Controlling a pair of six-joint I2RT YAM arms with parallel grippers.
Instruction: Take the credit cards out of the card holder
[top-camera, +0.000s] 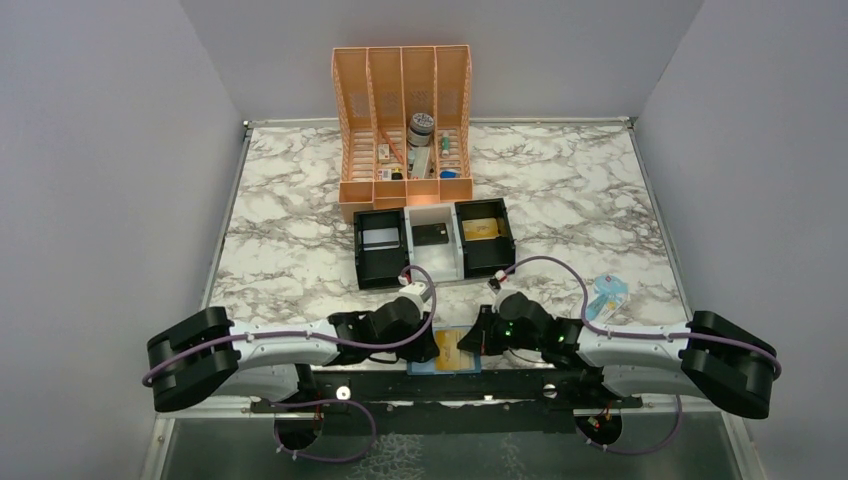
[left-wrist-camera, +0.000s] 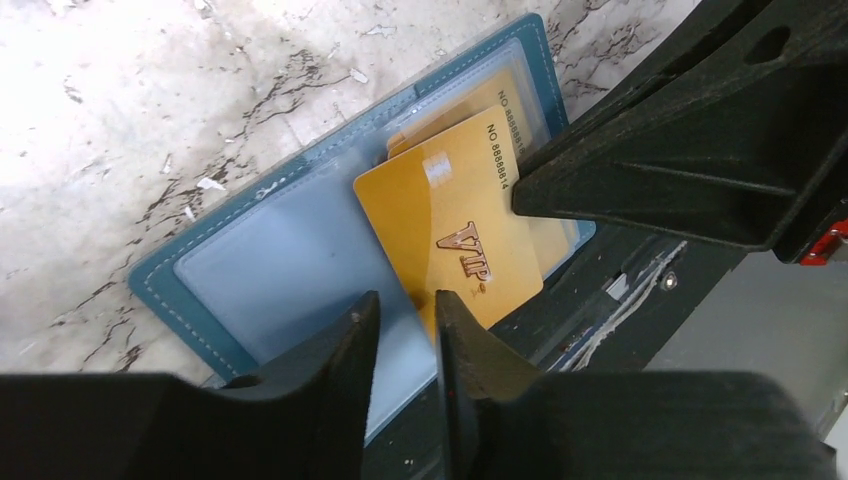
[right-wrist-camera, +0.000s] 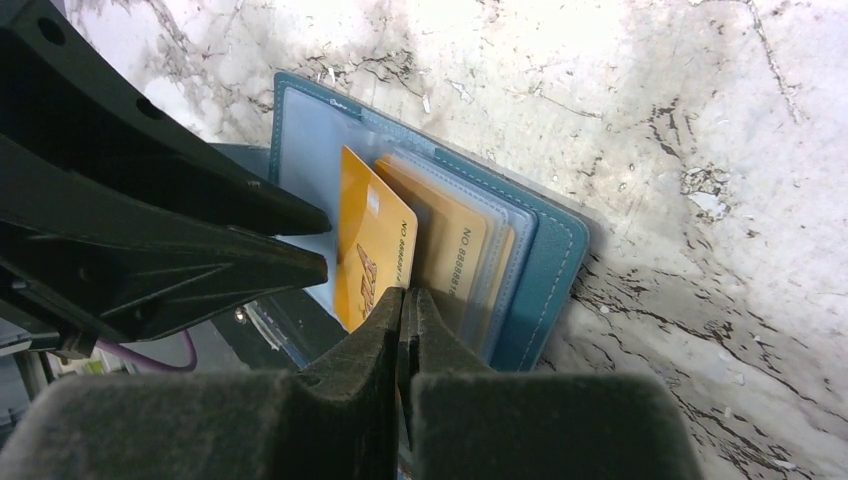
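Left gripper (left-wrist-camera: 407, 308) stands slightly parted astride a corner of the front credit card (left-wrist-camera: 440, 230). Right gripper (right-wrist-camera: 405, 297) is clenched, tips at that card's edge; we cannot confirm a grasp. Card holder (left-wrist-camera: 200, 285) lies open at the table (left-wrist-camera: 150, 100) near edge, between both grippers.

Setting is reading as a robotics lab test cell, not a home or shop. Plain grey walls (top-camera: 100, 150) are boxing in a marble-patterned table (top-camera: 290, 250) on three sides. The left arm (top-camera: 280, 345) and right arm (top-camera: 640, 345) are sitting at a black rail (top-camera: 450, 385) on the near edge, trailing purple cables (top-camera: 545, 259) and ending in black two-finger tools: left pincer (left-wrist-camera: 405, 305), right pincer (right-wrist-camera: 405, 300). An orange slotted organiser (top-camera: 355, 100) is standing at the rear, with a black-and-white three-compartment tray (top-camera: 360, 250) just in front.
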